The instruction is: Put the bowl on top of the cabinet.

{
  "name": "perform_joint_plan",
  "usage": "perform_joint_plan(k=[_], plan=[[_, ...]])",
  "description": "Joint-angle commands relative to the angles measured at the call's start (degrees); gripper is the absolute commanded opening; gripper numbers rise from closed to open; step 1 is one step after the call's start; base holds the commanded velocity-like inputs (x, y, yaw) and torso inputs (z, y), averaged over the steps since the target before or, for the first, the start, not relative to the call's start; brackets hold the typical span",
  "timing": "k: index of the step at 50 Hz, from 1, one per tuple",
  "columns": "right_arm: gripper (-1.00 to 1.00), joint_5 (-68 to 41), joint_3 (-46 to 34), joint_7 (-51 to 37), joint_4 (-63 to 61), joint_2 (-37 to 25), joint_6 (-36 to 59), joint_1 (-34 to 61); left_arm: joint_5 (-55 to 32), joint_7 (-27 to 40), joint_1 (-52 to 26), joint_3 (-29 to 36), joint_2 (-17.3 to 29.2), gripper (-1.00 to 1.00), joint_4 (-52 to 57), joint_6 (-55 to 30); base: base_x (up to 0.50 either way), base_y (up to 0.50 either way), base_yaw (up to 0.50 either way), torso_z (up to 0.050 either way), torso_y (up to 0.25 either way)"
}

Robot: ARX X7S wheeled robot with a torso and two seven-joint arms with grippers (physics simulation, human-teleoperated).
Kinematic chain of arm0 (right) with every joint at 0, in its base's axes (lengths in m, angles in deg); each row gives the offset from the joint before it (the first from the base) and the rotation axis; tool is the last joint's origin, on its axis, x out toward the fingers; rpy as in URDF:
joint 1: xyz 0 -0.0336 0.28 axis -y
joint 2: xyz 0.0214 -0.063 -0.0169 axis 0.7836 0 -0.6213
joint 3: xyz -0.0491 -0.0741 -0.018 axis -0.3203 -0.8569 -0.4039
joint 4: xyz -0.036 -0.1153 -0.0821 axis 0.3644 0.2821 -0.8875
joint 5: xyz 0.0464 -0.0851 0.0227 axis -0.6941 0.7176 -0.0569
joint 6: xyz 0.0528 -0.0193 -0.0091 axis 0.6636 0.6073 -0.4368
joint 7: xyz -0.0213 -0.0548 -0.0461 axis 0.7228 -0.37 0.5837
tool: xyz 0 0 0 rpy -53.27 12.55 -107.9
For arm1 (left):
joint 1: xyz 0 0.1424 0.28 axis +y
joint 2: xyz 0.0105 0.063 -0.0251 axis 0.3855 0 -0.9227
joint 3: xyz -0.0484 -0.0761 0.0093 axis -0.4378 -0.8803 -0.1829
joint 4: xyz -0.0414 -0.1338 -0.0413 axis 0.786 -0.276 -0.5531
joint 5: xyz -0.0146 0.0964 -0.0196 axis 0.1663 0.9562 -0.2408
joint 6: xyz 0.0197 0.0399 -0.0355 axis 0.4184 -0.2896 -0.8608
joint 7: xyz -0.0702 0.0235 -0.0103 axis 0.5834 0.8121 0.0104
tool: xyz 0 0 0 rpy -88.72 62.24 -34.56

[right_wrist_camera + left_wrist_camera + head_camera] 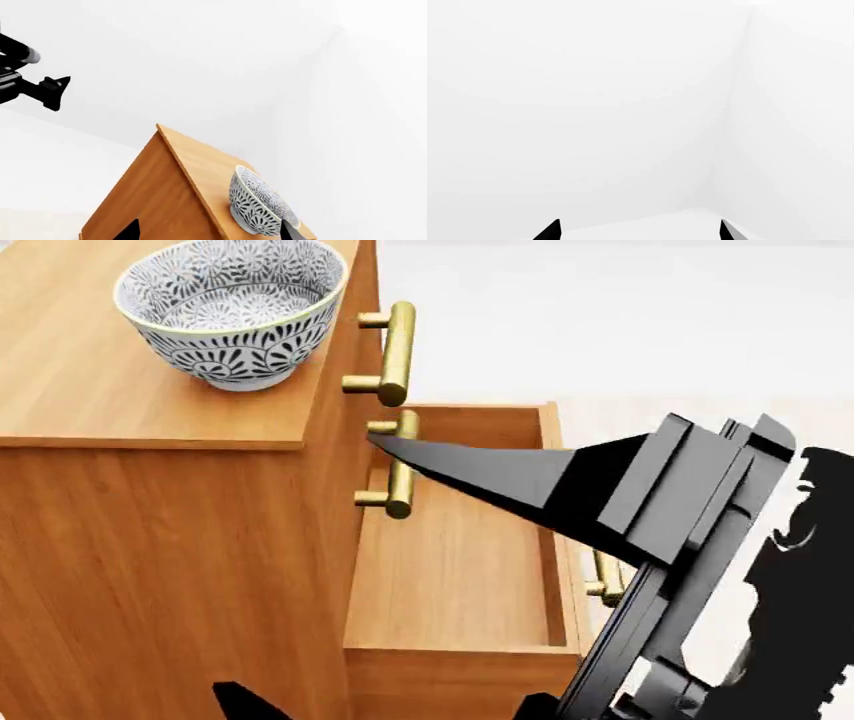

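The bowl [234, 310], white with a dense dark leaf pattern, stands upright on the flat top of the orange-brown cabinet [160, 540], near its front edge. In the right wrist view the bowl [257, 205] sits just beside one fingertip, apart from it. My right gripper [304, 568] is open in front of the cabinet. Its upper finger [441, 465] points at the brass handles and nothing is between its jaws [207, 231]. My left gripper [639, 230] is open and empty, facing bare white walls.
One drawer [454, 540] is pulled out and looks empty. Brass bar handles [395, 352] stick out from the drawer fronts close to my right finger. Part of the left arm [27, 85] shows far off in the right wrist view. White floor and walls surround the cabinet.
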Motion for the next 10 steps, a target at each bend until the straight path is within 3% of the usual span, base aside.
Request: perform_joint_plan(k=[1, 10], plan=[[1.0, -23.04, 16.48, -18.38, -1.87, 0.86, 4.22, -12.69, -0.09, 0.13, 0.21, -0.01, 0.08, 1.0, 0.36, -0.02, 0.0, 0.0, 0.0, 0.0, 0.0], [1.0, -25.5, 23.22, -21.05, -2.03, 3.33, 6.32, -19.95, -0.03, 0.23, 0.27, 0.06, 0.11, 1.0, 0.39, 0.07, 0.0, 0.0, 0.0, 0.0, 0.0]])
